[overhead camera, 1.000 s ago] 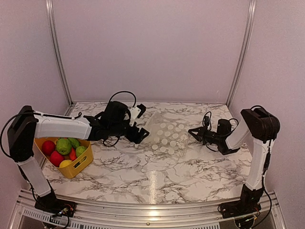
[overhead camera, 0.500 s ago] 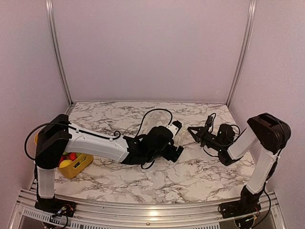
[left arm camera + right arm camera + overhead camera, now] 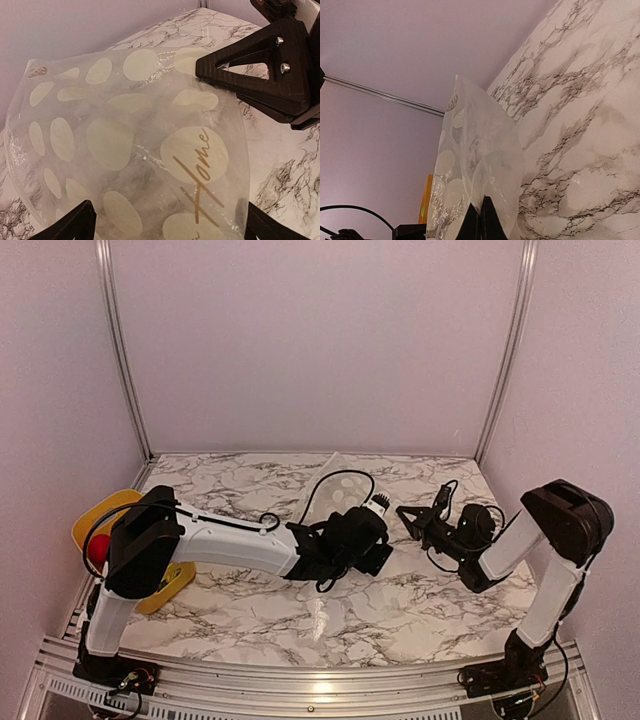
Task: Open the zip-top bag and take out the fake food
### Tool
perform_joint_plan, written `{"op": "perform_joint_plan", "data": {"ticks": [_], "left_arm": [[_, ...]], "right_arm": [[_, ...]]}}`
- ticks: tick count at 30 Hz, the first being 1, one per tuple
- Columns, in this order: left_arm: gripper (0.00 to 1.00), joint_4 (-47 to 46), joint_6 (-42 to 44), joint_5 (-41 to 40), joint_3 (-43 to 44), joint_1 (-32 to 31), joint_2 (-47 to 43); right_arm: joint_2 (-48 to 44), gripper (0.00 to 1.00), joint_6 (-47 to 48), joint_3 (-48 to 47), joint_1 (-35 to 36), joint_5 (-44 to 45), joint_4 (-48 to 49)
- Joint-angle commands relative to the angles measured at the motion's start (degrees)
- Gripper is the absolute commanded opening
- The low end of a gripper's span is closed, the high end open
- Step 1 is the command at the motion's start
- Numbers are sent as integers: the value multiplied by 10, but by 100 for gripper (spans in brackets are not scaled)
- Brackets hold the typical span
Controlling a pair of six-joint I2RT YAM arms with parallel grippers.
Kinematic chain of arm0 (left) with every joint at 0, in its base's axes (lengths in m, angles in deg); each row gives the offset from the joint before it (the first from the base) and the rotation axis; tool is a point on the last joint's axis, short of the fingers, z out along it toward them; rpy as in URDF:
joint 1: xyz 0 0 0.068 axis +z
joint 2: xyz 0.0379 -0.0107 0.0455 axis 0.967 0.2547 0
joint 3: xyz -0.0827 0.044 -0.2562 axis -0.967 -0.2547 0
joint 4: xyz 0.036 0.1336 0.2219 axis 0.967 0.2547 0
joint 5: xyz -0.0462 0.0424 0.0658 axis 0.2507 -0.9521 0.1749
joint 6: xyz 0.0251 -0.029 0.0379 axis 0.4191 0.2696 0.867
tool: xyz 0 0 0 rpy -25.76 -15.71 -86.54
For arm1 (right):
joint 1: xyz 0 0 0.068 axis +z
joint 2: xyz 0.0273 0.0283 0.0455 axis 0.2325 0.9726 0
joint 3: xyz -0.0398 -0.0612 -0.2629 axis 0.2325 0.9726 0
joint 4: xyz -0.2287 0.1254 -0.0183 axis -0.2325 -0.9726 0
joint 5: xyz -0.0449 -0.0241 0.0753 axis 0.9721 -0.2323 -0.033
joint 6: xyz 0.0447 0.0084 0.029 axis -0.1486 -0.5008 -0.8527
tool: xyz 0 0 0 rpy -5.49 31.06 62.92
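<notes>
Top view: zip-top bag (image 3: pixel 125 140) is lifted off the desk (image 3: pixel 380 610) near centre, standing on edge, hanging from the right pincer (image 3: pixel 200 67). That pincer's fingers are together on a thin edge of the film at the bag's 2 o'clock corner in the left wrist view. The right wrist view confirms it, with the film rising straight out of the closed tips. The left pincer (image 3: pixel 167 225) is spread wide. One finger sits at each lower corner of its own view, the bag's dotted face fills the gap between them, and no contact is visible. I see no coloured pieces through the film, and it looks slack and flat. The only fake food (image 3: pixel 97 550) I can make out is a red piece in the yellow basket (image 3: pixel 105 512) at the desk's 9 o'clock edge, mostly hidden behind the left arm. Handling judgement: the bag is very light, thin and floppy. The film is glossy, so it is likely slippery, and it will crumple or swing rather than resist a push. A broad grab on the face would bunch both layers. I would take a single layer at the mouth edge, opposite the right pincer's hold, and pull apart gently. I cannot tell from here which edge carries the zip.
</notes>
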Motion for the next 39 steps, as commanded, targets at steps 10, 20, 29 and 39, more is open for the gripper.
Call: {"op": "perform_joint_plan", "data": {"ticks": [10,20,29,39], "left_arm": [[58,80,-43,-35,-110,56,-11],[78,39,11,68,-143,61,-50],[99,24,-29,178,-201,130,-158],[99,28,-92,287,-255,235,-275]], "right_arm": [[-43,0,5,37,-64,-9,9],[-38,0,71,57,-167,-20,-35],[-55,16,136,64,-280,-53,-124],[-159,73,273,2,-362,-80,-370]]}}
